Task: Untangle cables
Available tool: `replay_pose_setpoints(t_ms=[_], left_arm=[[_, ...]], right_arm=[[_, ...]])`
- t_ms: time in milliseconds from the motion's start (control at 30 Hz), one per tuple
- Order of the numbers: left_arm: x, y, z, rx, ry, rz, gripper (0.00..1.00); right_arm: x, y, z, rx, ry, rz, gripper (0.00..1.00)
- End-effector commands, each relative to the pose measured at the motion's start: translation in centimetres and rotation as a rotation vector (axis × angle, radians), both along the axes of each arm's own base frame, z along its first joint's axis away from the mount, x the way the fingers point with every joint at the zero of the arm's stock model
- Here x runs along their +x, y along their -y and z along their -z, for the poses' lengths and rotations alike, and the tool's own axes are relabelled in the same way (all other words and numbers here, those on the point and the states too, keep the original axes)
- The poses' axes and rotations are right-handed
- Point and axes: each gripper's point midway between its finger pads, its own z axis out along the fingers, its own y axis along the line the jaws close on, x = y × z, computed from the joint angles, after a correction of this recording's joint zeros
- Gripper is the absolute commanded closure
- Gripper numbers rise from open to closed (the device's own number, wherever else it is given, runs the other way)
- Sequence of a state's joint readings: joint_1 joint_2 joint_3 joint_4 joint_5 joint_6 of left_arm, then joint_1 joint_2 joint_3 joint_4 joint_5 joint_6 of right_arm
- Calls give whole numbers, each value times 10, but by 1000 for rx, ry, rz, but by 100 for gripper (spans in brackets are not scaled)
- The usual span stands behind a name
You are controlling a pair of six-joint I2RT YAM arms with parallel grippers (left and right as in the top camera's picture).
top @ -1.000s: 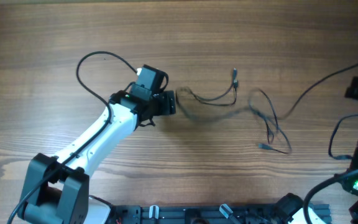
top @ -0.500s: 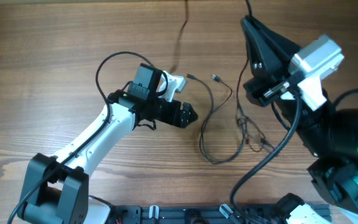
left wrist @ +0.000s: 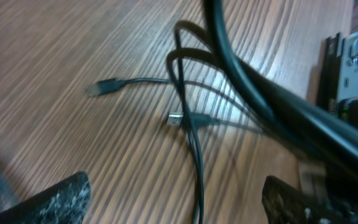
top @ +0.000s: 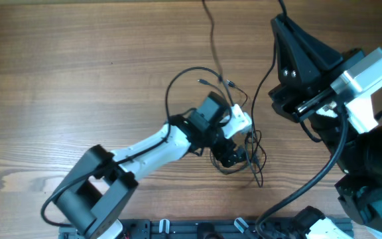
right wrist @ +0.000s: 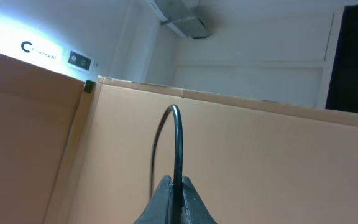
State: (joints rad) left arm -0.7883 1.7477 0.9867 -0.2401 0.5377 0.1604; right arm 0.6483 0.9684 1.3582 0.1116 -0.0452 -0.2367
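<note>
The thin dark cables point(top: 256, 154) lie bunched in small loops at the table's middle, and one strand point(top: 211, 36) rises toward the top edge. My left gripper point(top: 235, 158) is low over the tangle. In the left wrist view it point(left wrist: 178, 200) is open, with a cable strand point(left wrist: 197, 168) running between the fingers without touching either one. Two small plug ends point(left wrist: 107, 86) point(left wrist: 175, 119) lie on the wood beyond. My right arm point(top: 310, 73) is raised high over the right side. My right gripper point(right wrist: 174, 182) is shut on a thin cable point(right wrist: 176, 140) and points upward.
A thick black arm cable point(left wrist: 260, 81) crosses the left wrist view above the thin wires. The left arm's own cable loops point(top: 178, 83) over the table. A cardboard wall point(right wrist: 260, 162) fills the right wrist view. Black rail hardware point(top: 197, 229) runs along the front edge.
My left arm has swung right and forward onto the tangle. The cables have drawn together into a tighter bunch. My right arm has shifted left.
</note>
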Motion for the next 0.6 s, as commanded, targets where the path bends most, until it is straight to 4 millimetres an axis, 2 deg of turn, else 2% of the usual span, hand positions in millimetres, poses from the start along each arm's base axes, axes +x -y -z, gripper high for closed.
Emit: replay_pose_setpoints(t_ms=[0, 67, 133, 267, 400, 433, 467, 500, 567], left_arm=[[12, 21, 9, 0, 124, 7, 12], [18, 34, 12, -41, 149, -5, 13], [33, 44, 12, -81, 141, -97, 15], [48, 63, 4, -193, 109, -194, 16], [52, 80, -5, -285, 76, -247, 13], [51, 87, -9, -320, 66, -257, 16], [49, 92, -11, -339, 77, -249, 34], [51, 91, -9, -329, 81, -260, 63], [64, 77, 3, -270, 84, -321, 95]], right_arm=[[-11, 6, -10, 32, 10, -26, 96], [-12, 7, -8, 27, 4, -27, 96], [-12, 7, -3, 12, -17, -26, 96], [-13, 7, -1, 7, -23, -26, 96], [-10, 5, 5, -10, -47, -26, 96], [-9, 4, 7, -15, -55, -27, 96], [-9, 4, 7, -10, -59, -29, 96], [-10, 5, 7, -4, -63, -33, 96], [-6, 12, 6, 14, -72, 8, 96]])
